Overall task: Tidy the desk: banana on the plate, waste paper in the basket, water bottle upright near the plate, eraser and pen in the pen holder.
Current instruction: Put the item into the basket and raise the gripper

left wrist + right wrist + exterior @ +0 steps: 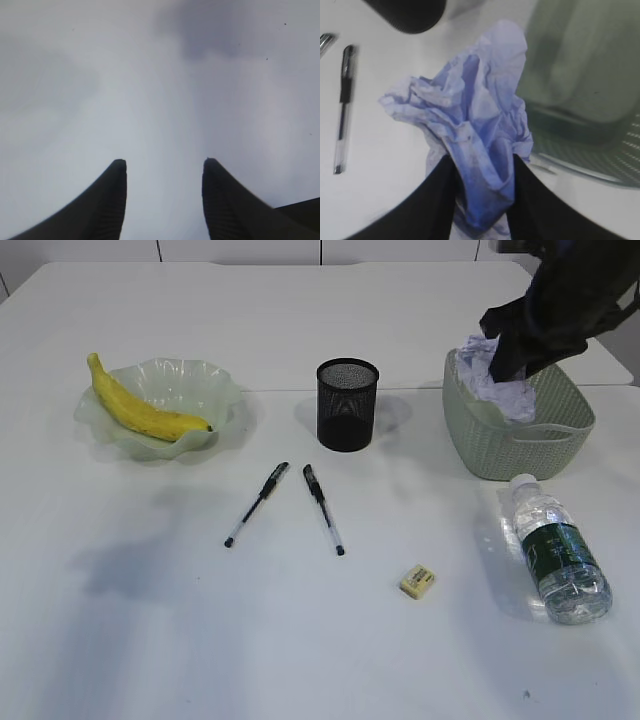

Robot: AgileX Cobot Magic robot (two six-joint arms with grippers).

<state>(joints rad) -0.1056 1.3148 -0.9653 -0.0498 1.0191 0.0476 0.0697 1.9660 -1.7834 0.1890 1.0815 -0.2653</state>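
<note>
White tabletop (200, 640) filled the scene, and everything was placed off the black mesh pen holder (347, 404) at its middle. To the holder's right stood the green woven basket (520, 435), the right gripper (482, 172) above its rim, pinched tight on the crumpled waste paper (470, 125). Left of the holder, the banana (140, 410) lay on the pale plate (190, 380). Right and nearer the camera than the holder, the water bottle (558, 550) lay on its side. Just in front of the holder sat two pens (257, 504) (323, 508), the eraser (417, 581) nearer still. Left gripper (162, 167) hung spread, holding nothing.
</note>
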